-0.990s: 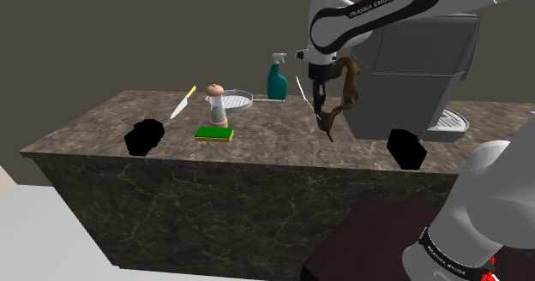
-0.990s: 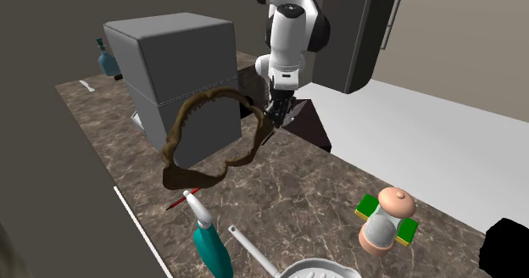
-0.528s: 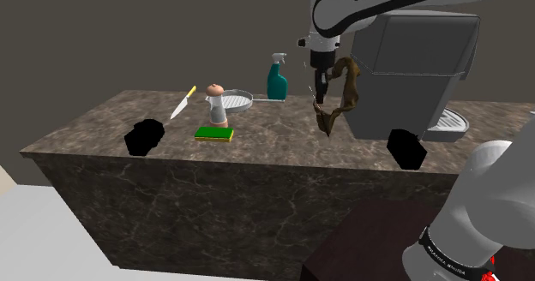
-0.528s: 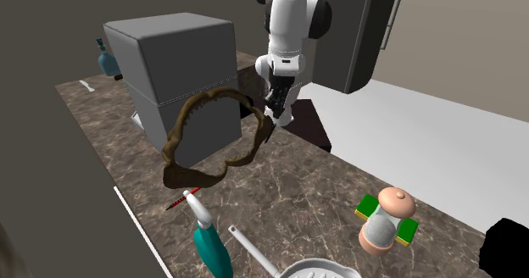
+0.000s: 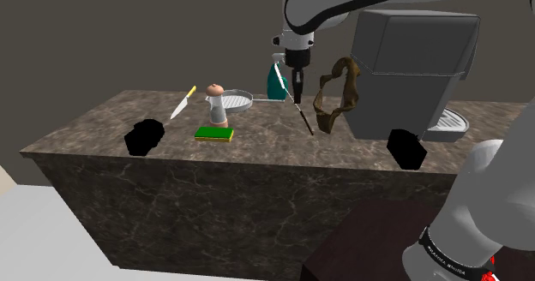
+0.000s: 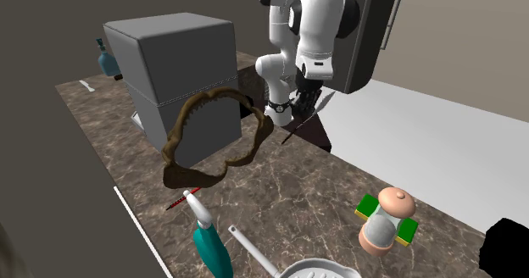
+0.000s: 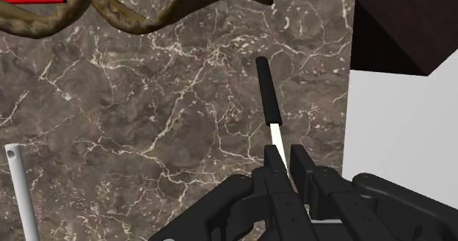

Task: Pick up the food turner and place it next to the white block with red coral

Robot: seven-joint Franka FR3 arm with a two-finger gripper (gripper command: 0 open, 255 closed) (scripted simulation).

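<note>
My gripper (image 5: 296, 80) hangs above the marble counter (image 5: 257, 144), shut on the food turner (image 5: 303, 115). The turner is a thin utensil with a black handle and a pale blade, and it slants down from the fingers. In the wrist view the fingers clasp its pale part at the gripper (image 7: 290, 162), and the turner's black handle (image 7: 269, 100) points away over the counter (image 7: 147, 129). The second exterior view has the gripper (image 6: 305, 98) holding the turner (image 6: 298, 125) near the counter's far edge. A thin red stick (image 6: 180, 201) lies beneath a brown jaw-shaped ring (image 6: 212, 141).
The brown jaw ring (image 5: 336, 95) stands beside a grey machine (image 5: 411, 65). A teal spray bottle (image 5: 276, 78), a strainer (image 5: 238, 99), a knife (image 5: 183, 104), a shaker figure (image 5: 216, 104) and a green sponge (image 5: 214, 134) sit toward the shoulder view's left. Black blobs (image 5: 144, 136) (image 5: 406, 148) mark both ends.
The gripper has risen and swung toward the shoulder view's left, away from the brown jaw ring, carrying the turner with it. Nothing on the counter moved.
</note>
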